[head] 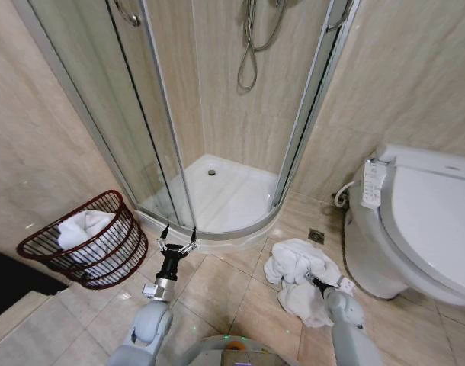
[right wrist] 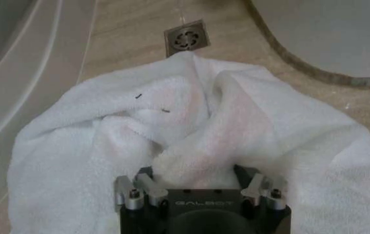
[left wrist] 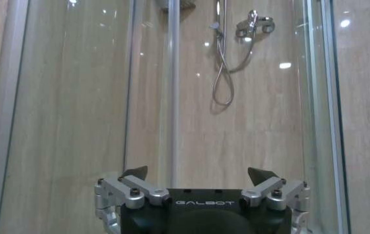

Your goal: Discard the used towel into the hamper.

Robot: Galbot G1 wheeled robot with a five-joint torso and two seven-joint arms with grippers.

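The used towel (head: 293, 268), white and crumpled, lies on the tiled floor next to the toilet. My right gripper (head: 315, 280) is pushed down into it. In the right wrist view its jaws stand wide, the gripper (right wrist: 198, 170) is open, and a fold of the towel (right wrist: 191, 112) bulges between the fingers, whose tips are buried in the cloth. The hamper (head: 103, 263), a reddish-brown wire basket, stands on the floor to the left with white cloth (head: 84, 227) inside it. My left gripper (head: 177, 242) hangs open and empty beside the hamper's right side, facing the shower (left wrist: 200, 173).
A glass shower cabin (head: 217, 183) with a raised white tray fills the middle back. The toilet (head: 423, 221) stands close on the right. A floor drain (head: 316, 235) sits just beyond the towel. Open tiles lie between the towel and the hamper.
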